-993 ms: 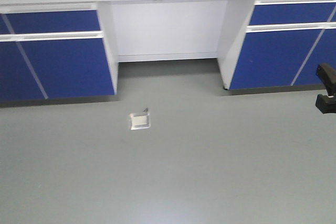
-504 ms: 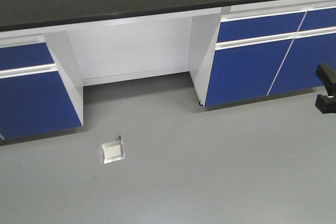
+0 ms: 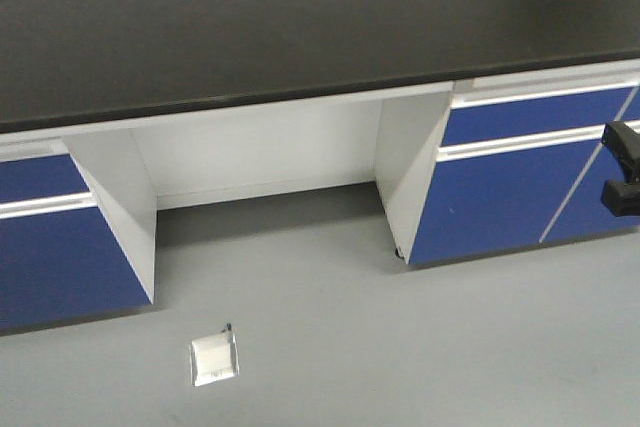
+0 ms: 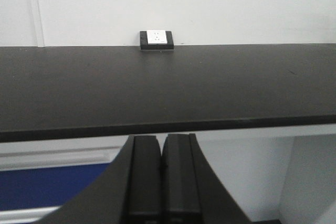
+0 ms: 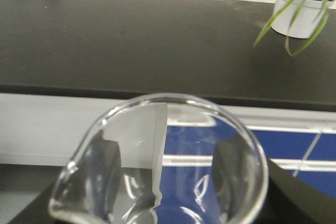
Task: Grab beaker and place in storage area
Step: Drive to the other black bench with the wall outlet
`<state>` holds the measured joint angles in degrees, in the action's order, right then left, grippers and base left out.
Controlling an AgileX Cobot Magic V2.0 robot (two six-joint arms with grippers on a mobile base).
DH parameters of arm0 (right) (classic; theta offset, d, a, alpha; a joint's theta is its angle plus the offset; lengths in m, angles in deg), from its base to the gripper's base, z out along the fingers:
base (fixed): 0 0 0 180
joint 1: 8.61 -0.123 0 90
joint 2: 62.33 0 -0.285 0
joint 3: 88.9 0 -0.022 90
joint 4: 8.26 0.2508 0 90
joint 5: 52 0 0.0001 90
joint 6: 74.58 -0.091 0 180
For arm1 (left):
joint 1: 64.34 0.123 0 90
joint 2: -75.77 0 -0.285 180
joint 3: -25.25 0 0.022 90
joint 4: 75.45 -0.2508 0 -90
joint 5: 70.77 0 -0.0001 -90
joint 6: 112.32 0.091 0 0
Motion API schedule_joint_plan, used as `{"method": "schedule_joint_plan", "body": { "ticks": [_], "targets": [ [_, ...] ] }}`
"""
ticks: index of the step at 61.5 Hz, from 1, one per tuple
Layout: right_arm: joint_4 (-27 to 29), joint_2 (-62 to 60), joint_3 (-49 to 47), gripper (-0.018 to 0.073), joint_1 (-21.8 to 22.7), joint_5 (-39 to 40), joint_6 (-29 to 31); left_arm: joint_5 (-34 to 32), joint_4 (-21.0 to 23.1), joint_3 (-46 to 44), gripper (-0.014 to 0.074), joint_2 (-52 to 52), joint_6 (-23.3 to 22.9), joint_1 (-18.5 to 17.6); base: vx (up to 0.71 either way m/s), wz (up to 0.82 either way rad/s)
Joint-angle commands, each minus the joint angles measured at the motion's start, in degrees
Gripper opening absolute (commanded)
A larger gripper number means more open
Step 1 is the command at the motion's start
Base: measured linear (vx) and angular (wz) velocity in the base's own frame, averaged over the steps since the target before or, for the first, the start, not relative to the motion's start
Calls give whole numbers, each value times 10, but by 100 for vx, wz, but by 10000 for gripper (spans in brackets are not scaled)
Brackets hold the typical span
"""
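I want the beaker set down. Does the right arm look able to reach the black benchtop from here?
Probably yes: the beaker in the right gripper faces bare benchtop ahead; only the potted plant stands at its far right.

Clear glass beaker (image 5: 157, 182), upright, seen down its round mouth, pouring lip at 8 o'clock; off the bench, short of its front edge. Storage area (image 4: 168, 87): wide matte-black benchtop, white socket box (image 4: 156, 40) at 12 o'clock on the rear edge.

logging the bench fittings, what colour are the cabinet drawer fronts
The drawer fronts are blue; the front-facing view shows it best.
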<state>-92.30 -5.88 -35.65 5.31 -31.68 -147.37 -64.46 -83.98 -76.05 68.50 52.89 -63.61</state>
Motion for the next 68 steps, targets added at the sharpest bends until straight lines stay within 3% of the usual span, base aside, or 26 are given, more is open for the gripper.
{"method": "schedule_joint_plan", "body": {
  "ticks": [1,68],
  "targets": [
    [15,-3,-17,-3,1,9,0,-48,3,13,-8,11,-4,-4,39,13],
    [15,-3,-17,-3,1,9,0,-48,3,13,-8,11,-4,-4,30,14]
  ]
}}
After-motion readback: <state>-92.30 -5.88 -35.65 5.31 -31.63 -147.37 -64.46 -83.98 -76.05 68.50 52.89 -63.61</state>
